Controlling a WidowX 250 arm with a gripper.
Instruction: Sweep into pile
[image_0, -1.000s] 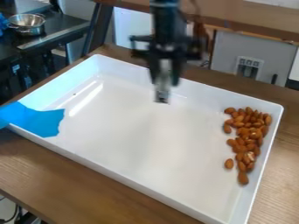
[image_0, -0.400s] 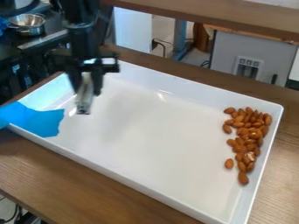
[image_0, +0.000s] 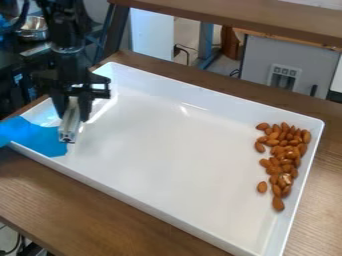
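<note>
Camera view, sweep into pile. My gripper (image_0: 68, 132) hangs over the left end of the white tray (image_0: 160, 165), tilted slightly, beside the blue piece (image_0: 41, 140) that drapes across the tray's left corner. A pale, narrow strip (image_0: 69, 120) shows between its black sides; my jaws are pinching it. The almonds (image_0: 291, 154) lie well apart from me, near the right wall, strung in a long band running along it. Upper part: dense, many nuts touching. Lower part: thinner, tapering to one almond at the bottom. Another single almond (image_0: 262, 187) sits just off the band's inner edge. Whole lot rests inside the tray, tray on the wooden tabletop (image_0: 87, 200). Progress, my reading: mostly gathered, since every nut I can make out is at that one end. Left to do: nudge in the outlier, push the lower tail upward for a rounder heap. Risk: too hard a shove against the wall could scatter the loose ones.
</note>
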